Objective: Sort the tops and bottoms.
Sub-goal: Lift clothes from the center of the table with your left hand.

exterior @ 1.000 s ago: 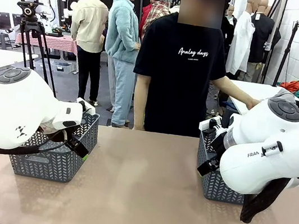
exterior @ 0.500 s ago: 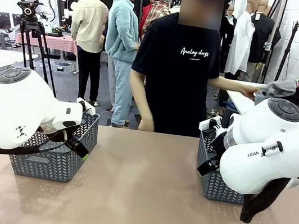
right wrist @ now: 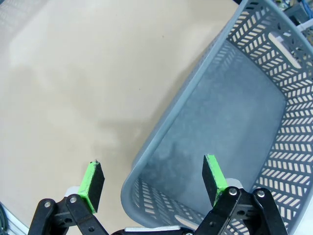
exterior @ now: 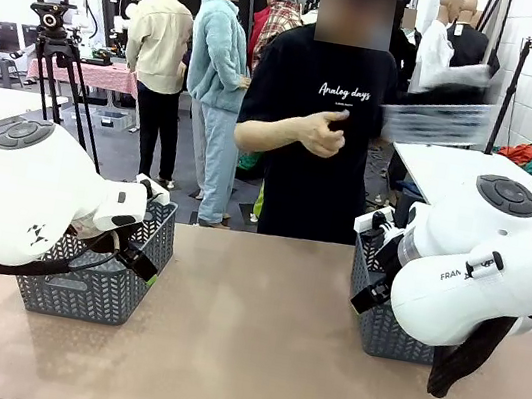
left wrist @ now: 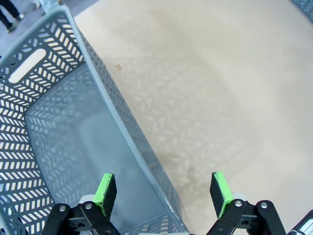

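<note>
Waiting at start of sort: L gripper (left wrist: 161, 188) and R gripper (right wrist: 154, 178) hanging empty, jaws apart, each straddling a basket rim, L basket (exterior: 96, 284) at 9 o'clock, R basket (exterior: 383, 324) at 3. Being held at 1 o'clock by person (exterior: 300, 175): blurred grey load (exterior: 435, 122), prob the clothes. Needing laydown mid table (exterior: 242, 348), then a pinch; lifting clear of rims, centre wide open.

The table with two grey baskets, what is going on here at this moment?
Neither gripper holds anything. The left gripper hangs open over the rim of the left basket, and the right gripper hangs open over the rim of the right basket. What shows of both baskets is bare. Across the table, the person holds up a blurred grey thing.
</note>
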`<action>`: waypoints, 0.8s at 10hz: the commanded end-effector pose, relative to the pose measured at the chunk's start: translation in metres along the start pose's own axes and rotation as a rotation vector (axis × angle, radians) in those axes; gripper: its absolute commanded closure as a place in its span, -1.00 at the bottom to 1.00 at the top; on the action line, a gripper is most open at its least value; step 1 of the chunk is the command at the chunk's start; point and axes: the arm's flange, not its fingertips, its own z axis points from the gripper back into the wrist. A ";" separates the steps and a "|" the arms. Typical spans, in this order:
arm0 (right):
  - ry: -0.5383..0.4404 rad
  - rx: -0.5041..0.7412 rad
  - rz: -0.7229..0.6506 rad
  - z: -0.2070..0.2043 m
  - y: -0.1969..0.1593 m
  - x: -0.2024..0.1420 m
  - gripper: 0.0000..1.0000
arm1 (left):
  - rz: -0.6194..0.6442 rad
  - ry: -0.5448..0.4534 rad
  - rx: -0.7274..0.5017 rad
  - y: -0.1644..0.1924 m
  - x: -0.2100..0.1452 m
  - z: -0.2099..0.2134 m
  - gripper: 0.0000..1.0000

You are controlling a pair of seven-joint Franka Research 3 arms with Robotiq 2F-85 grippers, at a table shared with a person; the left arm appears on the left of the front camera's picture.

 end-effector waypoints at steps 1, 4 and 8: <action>0.000 0.000 0.000 0.000 0.000 0.000 -1.00 | 0.000 0.000 0.000 0.000 0.000 0.000 -1.00; -0.108 -0.037 -0.017 0.046 -0.003 0.008 -1.00 | -0.049 -0.071 0.066 -0.010 0.017 0.047 -1.00; -0.202 -0.014 -0.091 0.117 -0.025 -0.001 -1.00 | -0.054 -0.177 0.030 -0.011 0.029 0.129 -1.00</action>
